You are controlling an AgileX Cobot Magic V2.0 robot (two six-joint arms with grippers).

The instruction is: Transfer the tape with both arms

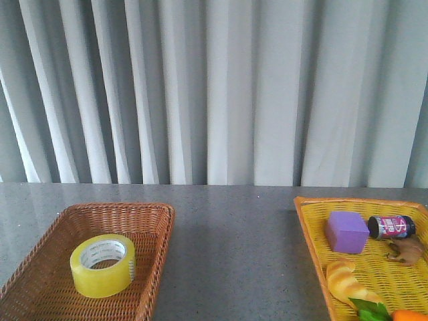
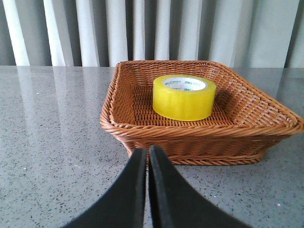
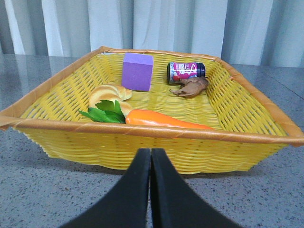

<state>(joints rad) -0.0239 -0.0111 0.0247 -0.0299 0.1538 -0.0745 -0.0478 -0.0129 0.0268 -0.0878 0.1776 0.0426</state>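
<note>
On your left, the wicker basket (image 1: 155,231) sits on the table (image 1: 234,247), and the tape (image 1: 102,265) lies flat inside it, near the middle of its floor; on your right, well apart across bare table, the tray basket (image 1: 309,237) holds the rest. Inside that one, the cube (image 1: 346,232) stands toward the far left corner; the small can (image 1: 391,227) lies on its side just right of the cube; the animal figure (image 1: 406,251) lies just in front of the can; the bread toy (image 1: 345,279) lies in front of the cube, with the carrot (image 3: 161,119) and its leaves (image 3: 105,114) nearest you. A curtain (image 1: 214,90) hangs behind the table.
</note>
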